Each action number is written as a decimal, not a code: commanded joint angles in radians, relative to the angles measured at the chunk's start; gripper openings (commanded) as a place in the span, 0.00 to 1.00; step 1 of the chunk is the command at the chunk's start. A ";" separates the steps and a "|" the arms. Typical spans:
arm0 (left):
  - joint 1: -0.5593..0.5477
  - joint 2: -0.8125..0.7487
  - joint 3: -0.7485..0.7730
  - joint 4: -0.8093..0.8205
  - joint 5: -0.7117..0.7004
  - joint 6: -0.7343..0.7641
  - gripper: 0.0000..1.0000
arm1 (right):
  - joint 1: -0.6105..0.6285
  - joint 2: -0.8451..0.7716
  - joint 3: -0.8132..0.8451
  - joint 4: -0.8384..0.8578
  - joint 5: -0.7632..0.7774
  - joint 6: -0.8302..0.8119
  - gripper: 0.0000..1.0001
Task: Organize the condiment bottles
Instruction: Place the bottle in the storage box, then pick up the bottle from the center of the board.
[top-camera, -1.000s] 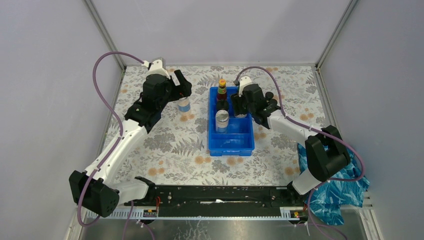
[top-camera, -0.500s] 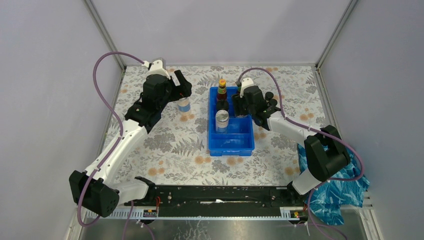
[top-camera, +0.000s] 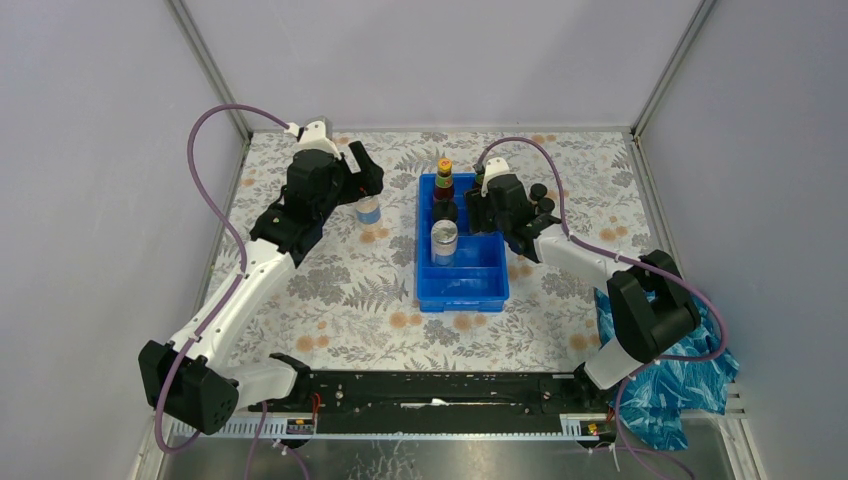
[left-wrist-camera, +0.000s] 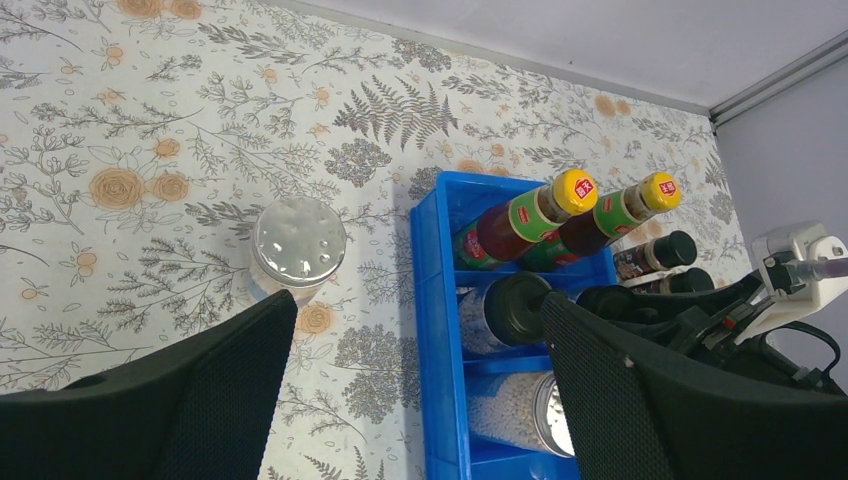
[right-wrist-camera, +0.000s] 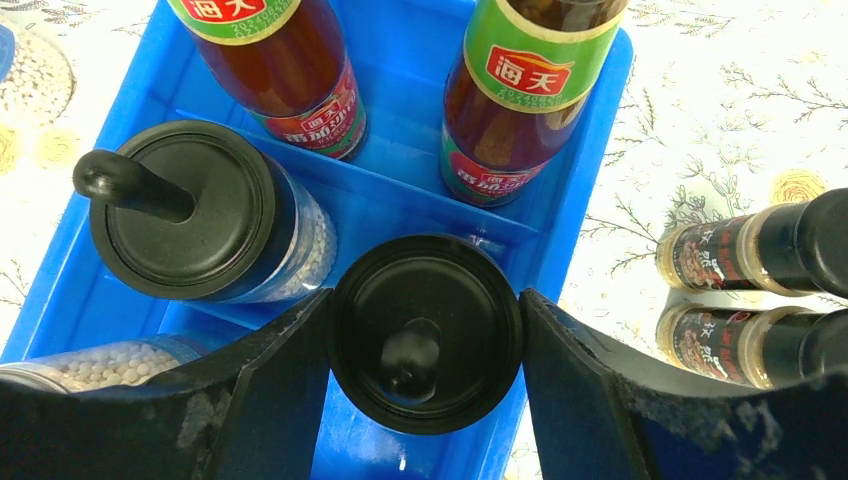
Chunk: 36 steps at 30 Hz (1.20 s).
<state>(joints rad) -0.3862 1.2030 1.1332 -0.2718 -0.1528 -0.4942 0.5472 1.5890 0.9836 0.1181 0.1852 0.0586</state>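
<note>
Blue tray (right-wrist-camera: 585, 150): right fingers (right-wrist-camera: 270, 390) clamped on black-capped clear bottle (right-wrist-camera: 425, 335), upright in the middle compartment beside its twin (right-wrist-camera: 190, 215). Left fingers (left-wrist-camera: 200, 400) spread wide, empty. Silver-lidded jar (left-wrist-camera: 298, 240) stands on surface (left-wrist-camera: 150, 130), left of tray.

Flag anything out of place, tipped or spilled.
Nothing looks spilled or tipped. One silver-lidded jar sits on the table left of the blue tray, and two short dark jars sit right of it. All three are outside the tray.
</note>
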 joint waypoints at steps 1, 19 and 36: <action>-0.009 0.000 -0.013 0.019 0.003 0.025 0.96 | 0.006 0.007 0.016 0.049 0.057 0.000 0.67; -0.009 0.018 -0.014 0.020 -0.012 0.036 0.97 | 0.006 0.004 0.085 0.025 0.083 -0.026 0.85; -0.014 0.062 -0.050 -0.012 -0.114 0.133 0.99 | -0.009 -0.242 0.092 -0.090 0.170 0.027 0.88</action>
<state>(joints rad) -0.3931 1.2484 1.1164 -0.2897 -0.2100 -0.4255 0.5468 1.4353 1.0592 0.0570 0.3027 0.0513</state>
